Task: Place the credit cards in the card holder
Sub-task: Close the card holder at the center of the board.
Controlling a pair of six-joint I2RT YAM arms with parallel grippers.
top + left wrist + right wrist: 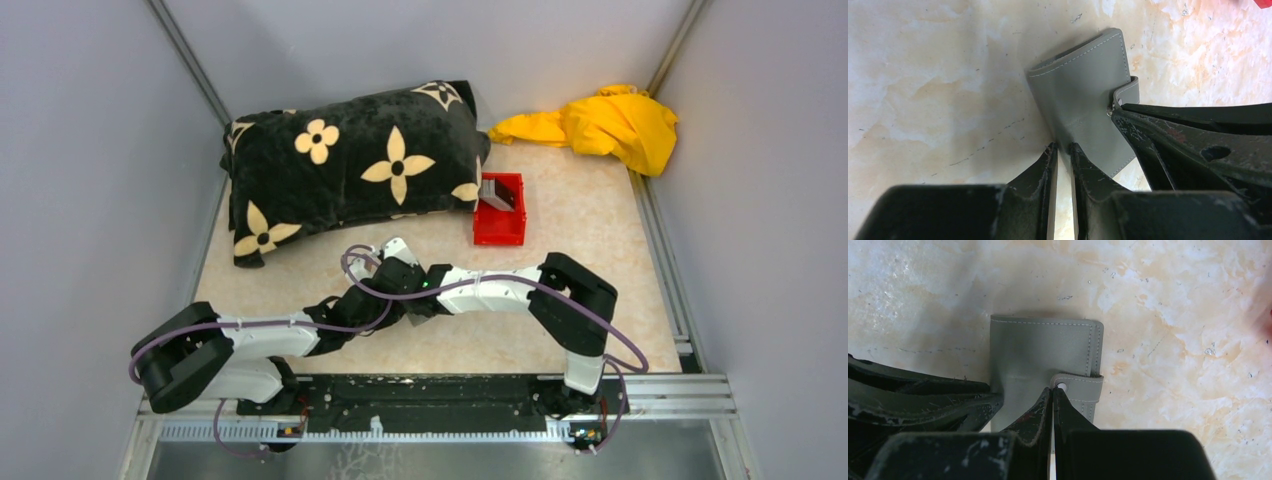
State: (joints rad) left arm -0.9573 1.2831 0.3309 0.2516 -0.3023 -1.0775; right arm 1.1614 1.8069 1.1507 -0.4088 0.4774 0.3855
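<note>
At the middle of the table [600, 230], near of the black flowered pillow [350, 165], both arms meet over the grey card holder [1043, 350], which the overhead view hides beneath them. The left gripper [1062, 147] is nipped narrowly onto the holder's left edge, and the holder sits tilted against the marbled surface. The right gripper [1053, 390] is fully closed, its tips touching at the snap tab; whether it pinches that tab I cannot tell. Further right, beside the pillow's end, the red bin [498, 236] holds a leaning grey stack, seemingly the credit cards [497, 196]. A yellow cloth [600, 125] lies at the far right.
</note>
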